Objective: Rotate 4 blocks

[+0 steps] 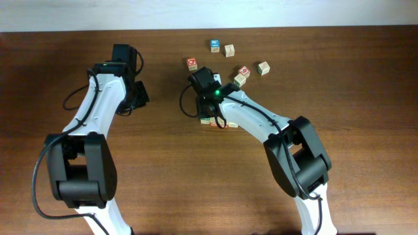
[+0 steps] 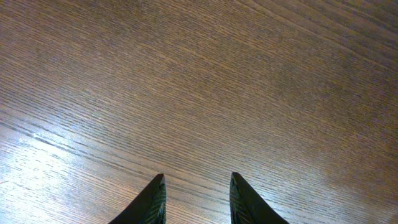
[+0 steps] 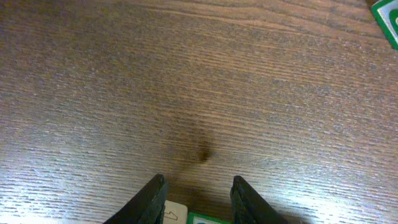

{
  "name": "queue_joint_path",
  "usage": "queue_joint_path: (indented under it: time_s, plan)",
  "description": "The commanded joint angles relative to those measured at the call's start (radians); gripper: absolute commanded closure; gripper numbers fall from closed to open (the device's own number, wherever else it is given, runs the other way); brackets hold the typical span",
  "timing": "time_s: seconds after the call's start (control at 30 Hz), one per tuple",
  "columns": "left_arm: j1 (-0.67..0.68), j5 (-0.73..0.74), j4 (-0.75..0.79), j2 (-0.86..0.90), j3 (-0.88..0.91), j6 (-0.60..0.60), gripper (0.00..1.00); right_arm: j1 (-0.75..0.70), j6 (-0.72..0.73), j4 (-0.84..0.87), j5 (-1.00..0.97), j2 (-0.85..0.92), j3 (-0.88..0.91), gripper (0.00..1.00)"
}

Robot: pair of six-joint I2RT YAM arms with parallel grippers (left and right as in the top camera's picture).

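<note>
Dark-brown wood-grain table, with a pale wall strip along its far edge.

Task blocks: at least eight small light-wood cubes with printed faces. All rested on the table, around the centre toward the far edge, and none was held.
- tan cube: just beside a blue-faced cube.
- second tan cube: furthest right, apart from the rest.
- red-marked cube and green-marked cube: just beside each other, near the right arm's wrist. Whether they touched could not be resolved.

Count from overhead: six cubes in full view. These were two tan, one red-marked, one green-marked, one blue-faced and one red "O" cube. Further cube edges showed under the right arm. There were at least two, but the exact number could not be told.

Arms: two, each with one pincer.
- left gripper: fingers spread, with only bare wood between them.
- right gripper: fingers spread, and the tips pinched nothing. A pale cube corner and a green-edged one showed at the bottom of the wrist view, between the finger bases.
</note>
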State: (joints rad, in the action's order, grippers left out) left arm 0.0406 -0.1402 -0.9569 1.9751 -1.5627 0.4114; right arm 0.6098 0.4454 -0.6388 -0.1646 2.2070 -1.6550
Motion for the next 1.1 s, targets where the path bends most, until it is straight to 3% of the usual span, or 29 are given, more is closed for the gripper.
queue_joint_path:
  time_s: [0.0,1.07]
  plan:
    - [-0.002,-0.015,0.000,0.005,-0.009,-0.013,0.68,0.007,0.005,-0.013,-0.001,0.014,-0.010,0.65]
    - [-0.002,-0.015,0.005,0.005,-0.009,-0.013,0.69,-0.066,0.036,-0.077,0.086,0.014,-0.006,0.70]
